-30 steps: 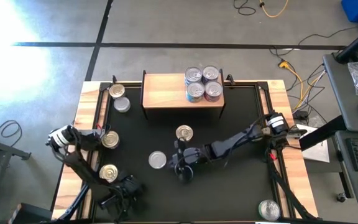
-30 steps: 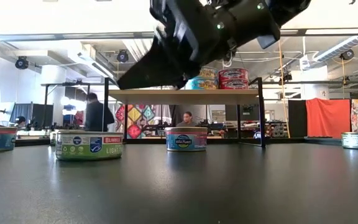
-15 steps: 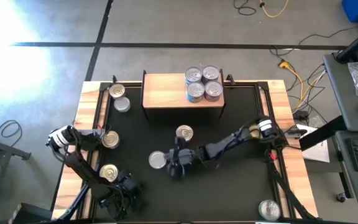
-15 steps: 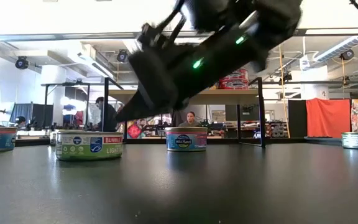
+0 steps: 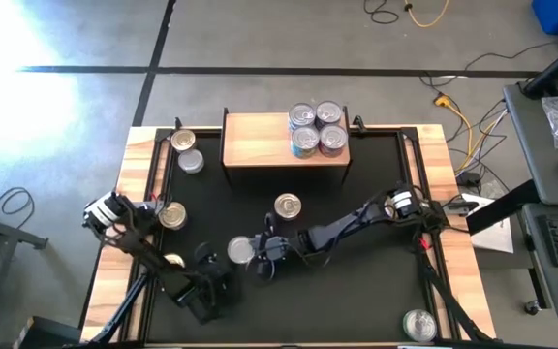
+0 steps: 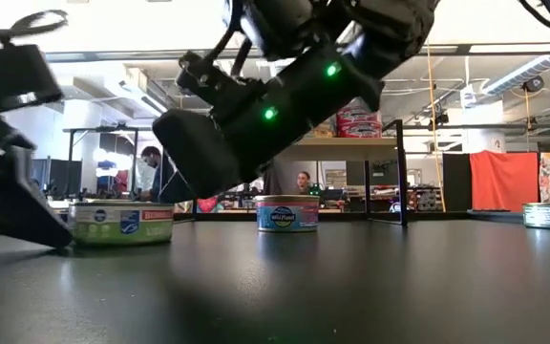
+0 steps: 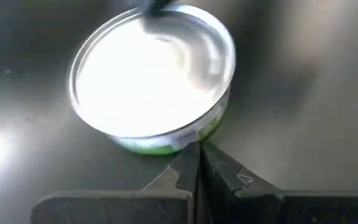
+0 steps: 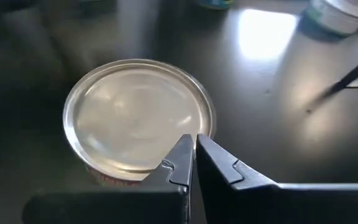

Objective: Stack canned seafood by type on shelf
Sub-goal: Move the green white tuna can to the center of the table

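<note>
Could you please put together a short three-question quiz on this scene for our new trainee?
1. True or false: both grippers are shut.
2. How many stacks of cans stand on the shelf in the high view?
3. Which gripper is at the silver-lidded can in the middle of the table? A) left gripper B) right gripper

Key
1. True: the left gripper and the right gripper each show their fingers pressed together, holding nothing.
2. Four stacks, grouped at the shelf's right end.
3. B: the right gripper reaches in from the right and hovers at that can's edge.
</note>
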Tool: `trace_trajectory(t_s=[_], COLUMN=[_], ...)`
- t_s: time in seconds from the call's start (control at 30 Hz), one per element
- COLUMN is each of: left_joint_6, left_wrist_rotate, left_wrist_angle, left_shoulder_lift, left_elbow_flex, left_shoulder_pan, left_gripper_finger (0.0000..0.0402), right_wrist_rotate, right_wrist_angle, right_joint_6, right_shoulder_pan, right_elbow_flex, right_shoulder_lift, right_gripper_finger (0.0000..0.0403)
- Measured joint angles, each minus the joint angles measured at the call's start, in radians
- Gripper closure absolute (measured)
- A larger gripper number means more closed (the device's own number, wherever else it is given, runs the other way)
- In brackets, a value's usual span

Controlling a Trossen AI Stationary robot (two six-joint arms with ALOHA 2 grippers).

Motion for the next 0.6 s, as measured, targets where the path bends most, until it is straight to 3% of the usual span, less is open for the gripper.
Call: trace_trajectory(t_s=[0.27,0.5,0.6], left_joint_6=[0.009,0.020,0.006], left_wrist_rotate=[0.036,0.066,0.088], left_wrist_angle=[-0.019,-0.040,-0.094], left_shoulder_lift=[-0.004,-0.010,-0.014], left_elbow_flex=[0.002,0.009,0.014], left_shoulder_pan=[0.023,-0.023,-0.030], left_gripper_finger=[0.0401,0.0401,0.0398], right_wrist_rotate=[-0.004,0.219,0.222], right_wrist_angle=[-0.091,-0.023,-0.013], right_joint_6=[-0.016,-0.093,-0.093], right_shoulder_pan=[0.022,0.059,0.078], right_elbow_flex=[-0.022,-0.133,-0.180], right_shoulder_lift=[-0.086,-0.156,-0.205], right_gripper_finger=[0.0390,0.0390,0.0390])
